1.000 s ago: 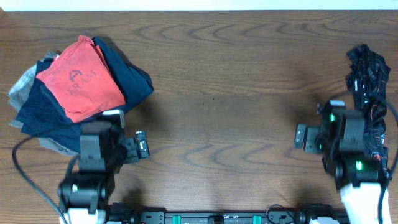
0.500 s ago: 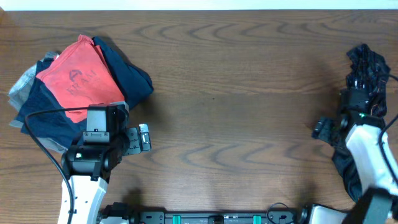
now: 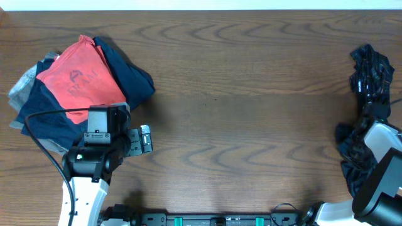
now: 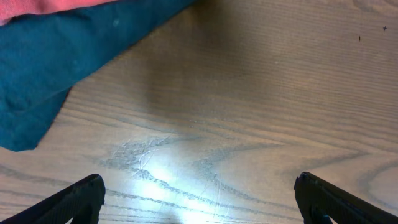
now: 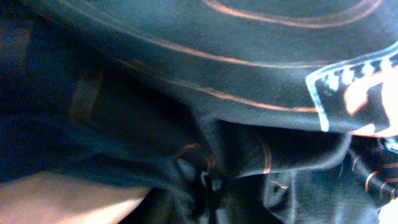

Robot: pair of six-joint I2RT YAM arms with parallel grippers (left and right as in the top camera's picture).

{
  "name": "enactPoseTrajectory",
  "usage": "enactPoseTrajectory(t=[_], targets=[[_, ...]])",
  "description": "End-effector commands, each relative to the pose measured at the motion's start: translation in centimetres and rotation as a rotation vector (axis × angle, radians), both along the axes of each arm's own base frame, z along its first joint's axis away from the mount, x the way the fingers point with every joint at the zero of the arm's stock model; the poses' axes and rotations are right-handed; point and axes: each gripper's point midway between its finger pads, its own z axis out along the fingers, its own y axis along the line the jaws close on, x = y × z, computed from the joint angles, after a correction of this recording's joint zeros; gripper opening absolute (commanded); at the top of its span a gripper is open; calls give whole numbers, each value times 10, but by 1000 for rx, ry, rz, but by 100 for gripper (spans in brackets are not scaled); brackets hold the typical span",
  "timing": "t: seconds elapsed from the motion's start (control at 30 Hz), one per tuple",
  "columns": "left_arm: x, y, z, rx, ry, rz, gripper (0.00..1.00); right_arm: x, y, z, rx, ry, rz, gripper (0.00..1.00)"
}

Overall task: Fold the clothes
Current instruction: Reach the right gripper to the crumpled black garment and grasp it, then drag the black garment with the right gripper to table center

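The clothes are a dark denim garment with thin orange and white lines, lying crumpled along the table's right edge. My right gripper [image 3: 369, 118] is pushed down into it. In the right wrist view the dark denim [image 5: 205, 68] fills the frame and its folds gather into a pinched bunch between the jaws of my right gripper [image 5: 208, 183], which are shut on the cloth. My left gripper [image 3: 146, 139] hovers open over bare wood at the lower left. In the left wrist view my left gripper [image 4: 202, 202] has its fingertips [image 4: 84, 196] far apart with nothing between them.
A pile of other garments sits at the far left: a red-orange shirt [image 3: 81, 78] on navy blue cloth [image 3: 129, 78]. That navy cloth [image 4: 62, 68] reaches into the left wrist view's upper left. Brown wooden table [image 3: 239, 94] spans the middle.
My right arm swung rightward onto the denim and its jaws closed on the fabric. My left arm shifted slightly toward the pile, then held still, open.
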Motion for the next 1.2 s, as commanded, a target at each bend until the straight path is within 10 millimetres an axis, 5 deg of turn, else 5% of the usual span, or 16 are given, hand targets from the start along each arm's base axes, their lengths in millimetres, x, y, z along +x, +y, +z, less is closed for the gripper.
enactPoseTrajectory(t=[0.0, 0.17, 0.3, 0.4, 0.53, 0.6, 0.77, 0.97, 1.17], targets=[[3, 0, 6, -3, -15, 7, 98, -11, 15, -17, 103, 2, -40, 1], [5, 0, 7, -3, -22, 7, 98, 27, 38, 8, 281, -149, 86, 1], [5, 0, 7, -3, -22, 7, 98, 78, 37, 88, 287, -386, 197, 1], [5, 0, 7, -3, -23, 7, 98, 108, 37, 169, 229, -587, 320, 1], [5, 0, 7, -3, -23, 7, 98, 123, 66, 250, 196, -777, 592, 1], [6, 0, 8, -3, -26, 7, 98, 118, 82, 258, 200, -780, 659, 1], [8, 0, 9, -4, -37, 7, 98, 105, 137, 243, 315, -671, 860, 1], [9, 0, 9, -4, -41, 7, 98, 100, 243, 238, 535, -664, 1340, 1], [12, 0, 11, -6, -56, 7, 98, 117, 341, 231, 587, -727, 1677, 2]])
